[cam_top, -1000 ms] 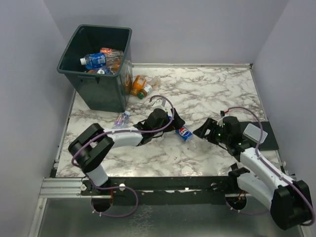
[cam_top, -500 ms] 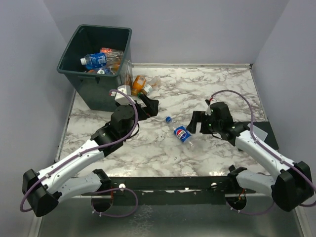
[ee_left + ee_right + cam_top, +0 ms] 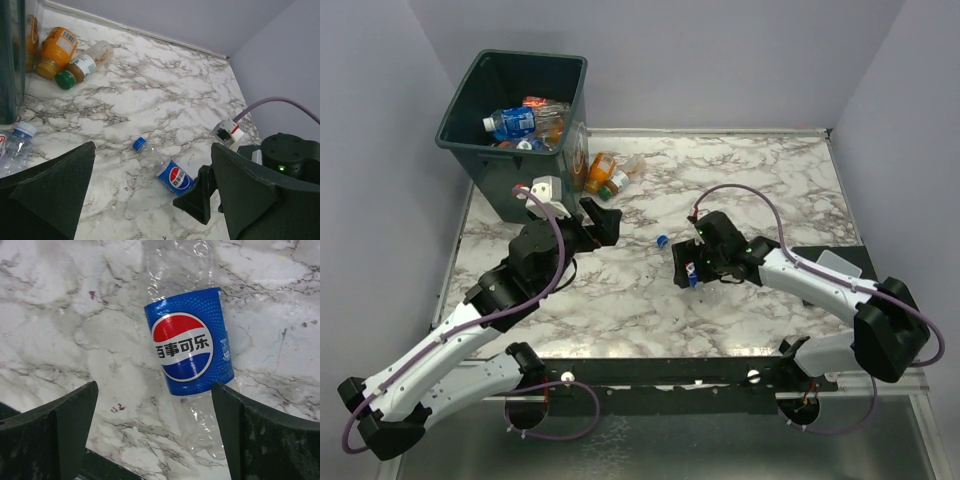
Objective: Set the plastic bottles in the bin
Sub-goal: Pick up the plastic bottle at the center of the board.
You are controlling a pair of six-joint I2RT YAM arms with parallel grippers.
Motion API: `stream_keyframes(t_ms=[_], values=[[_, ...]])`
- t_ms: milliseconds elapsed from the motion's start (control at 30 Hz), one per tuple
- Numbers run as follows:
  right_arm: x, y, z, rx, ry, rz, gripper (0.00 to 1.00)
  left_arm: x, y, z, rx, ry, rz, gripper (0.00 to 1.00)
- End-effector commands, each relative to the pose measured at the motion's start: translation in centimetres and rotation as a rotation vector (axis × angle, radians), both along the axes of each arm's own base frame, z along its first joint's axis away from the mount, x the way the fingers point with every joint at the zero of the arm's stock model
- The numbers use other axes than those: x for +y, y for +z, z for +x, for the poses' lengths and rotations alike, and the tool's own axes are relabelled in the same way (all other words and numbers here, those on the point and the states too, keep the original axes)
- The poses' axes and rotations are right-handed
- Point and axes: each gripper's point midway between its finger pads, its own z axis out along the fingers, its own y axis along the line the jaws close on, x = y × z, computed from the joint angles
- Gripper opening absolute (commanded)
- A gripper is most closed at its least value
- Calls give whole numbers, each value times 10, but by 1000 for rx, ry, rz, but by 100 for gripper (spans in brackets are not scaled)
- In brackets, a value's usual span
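Note:
A clear Pepsi bottle [image 3: 190, 347] with a blue label and blue cap lies flat on the marble table. My right gripper [image 3: 157, 435] is open just above it, and the bottle's clear base lies between the fingers, near the right one. In the top view the right gripper [image 3: 688, 266] covers most of the bottle, leaving its cap [image 3: 663, 240] showing. My left gripper [image 3: 596, 222] is open and empty, raised near the bin [image 3: 520, 185], which holds several bottles. The left wrist view shows the Pepsi bottle [image 3: 170, 175], two orange-tinted bottles [image 3: 57, 47] and a clear bottle [image 3: 15, 147] beside the bin.
A green-capped bottle [image 3: 80, 67] lies with the orange ones by the bin's right side [image 3: 603, 172]. A black pad [image 3: 840, 268] with a white block sits at the table's right edge. Walls close in the left, back and right.
My left arm lifted off the Pepsi bottle and swung back left toward the bin. My right gripper moved left across the table and now stands over the Pepsi bottle.

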Motion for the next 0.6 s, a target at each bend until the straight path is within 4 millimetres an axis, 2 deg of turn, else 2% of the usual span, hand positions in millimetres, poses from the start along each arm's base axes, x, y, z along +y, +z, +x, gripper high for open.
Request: stream_keyframes(t_ms=[0,67,200,333,433,567], values=[[-32,-27,4,14,-73,-229,100,5,-7,-9,9,-31,40,99],[-43,-36,4,12,-102,-308,100,7,-11,-10,12,-29,44,99],[-43,-48,2,26,-102,-348,98,8,-17,-11,17,-28,52,99],[-37,-60,-1,57,-91,-338,92,7,-20,-11,22,-34,56,99],[-28,-65,-4,75,-73,-297,81,5,-23,-11,30,-36,59,99],[-21,-60,-1,56,-80,-246,57,-4,-21,-8,27,-58,43,99]])
